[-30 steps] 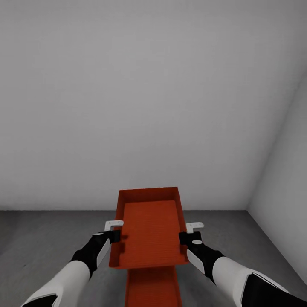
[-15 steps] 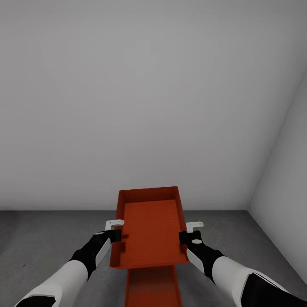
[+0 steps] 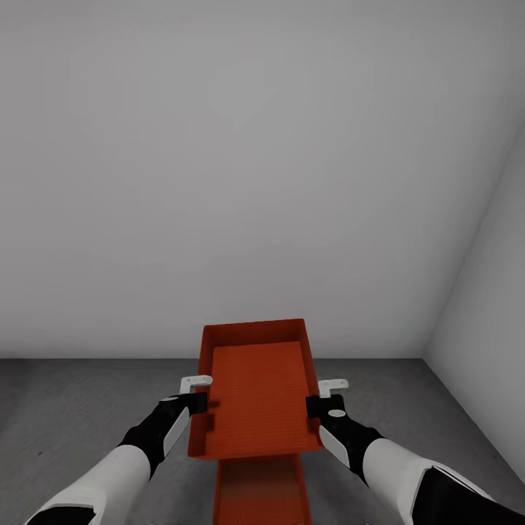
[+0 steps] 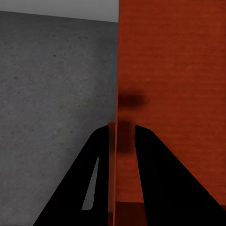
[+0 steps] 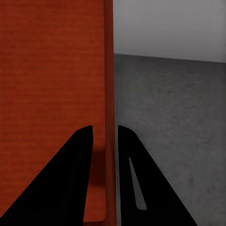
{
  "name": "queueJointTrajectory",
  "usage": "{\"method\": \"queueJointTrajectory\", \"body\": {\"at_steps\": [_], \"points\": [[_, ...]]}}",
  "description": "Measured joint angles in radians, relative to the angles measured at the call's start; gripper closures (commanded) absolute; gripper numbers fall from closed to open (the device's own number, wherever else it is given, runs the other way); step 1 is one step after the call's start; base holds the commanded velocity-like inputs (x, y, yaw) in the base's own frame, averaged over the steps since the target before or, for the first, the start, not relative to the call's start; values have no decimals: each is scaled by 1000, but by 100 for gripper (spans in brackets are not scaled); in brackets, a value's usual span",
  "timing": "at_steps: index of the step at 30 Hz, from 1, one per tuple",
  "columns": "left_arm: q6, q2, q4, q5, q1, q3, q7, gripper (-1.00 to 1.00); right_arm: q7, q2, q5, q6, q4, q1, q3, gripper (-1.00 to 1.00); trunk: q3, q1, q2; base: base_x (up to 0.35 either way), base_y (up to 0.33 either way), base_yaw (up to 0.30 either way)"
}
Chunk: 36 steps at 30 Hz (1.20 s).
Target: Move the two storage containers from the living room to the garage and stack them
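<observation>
Item 1: upper storage container (image 3: 257, 394), orange-red, open-topped, held level at centre frame above the floor (image 3: 65, 408).

Item 2: lower storage container (image 3: 261, 492), same colour, directly beneath Item 1 at 6 o'clock; only its near portion is visible, and whether the 2 touch cannot be told.

Item 3: left gripper (image 3: 195, 397), at 9 o'clock of Item 1, fingers nearly closed on its left side wall; in the left wrist view 1 finger (image 4: 89, 188) sits outside the wall and the other inside.

Item 4: right gripper (image 3: 319, 397), at 3 o'clock of Item 1, pinching the right side wall likewise; the right wrist view shows the thin wall (image 5: 109, 117) between 2 dark fingers.

Surroundings: plain grey-white wall (image 3: 248, 182) ahead at 12 o'clock, a second wall (image 3: 485, 321) at 3 o'clock meeting it in a corner; dark speckled concrete floor to either side of the containers.
</observation>
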Motion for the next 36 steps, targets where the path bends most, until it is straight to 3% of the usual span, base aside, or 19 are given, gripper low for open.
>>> {"method": "queueJointTrajectory", "body": {"at_steps": [13,36], "points": [[0,0,0,0,0,0,0,100,0,0,0,0,0,0,0,100,-61,50,-91,0,0,0],[0,0,-1,1,0,0,0,100,0,0,4,1,0,0,-4,100,-98,50,-92,0,0,0]]}}
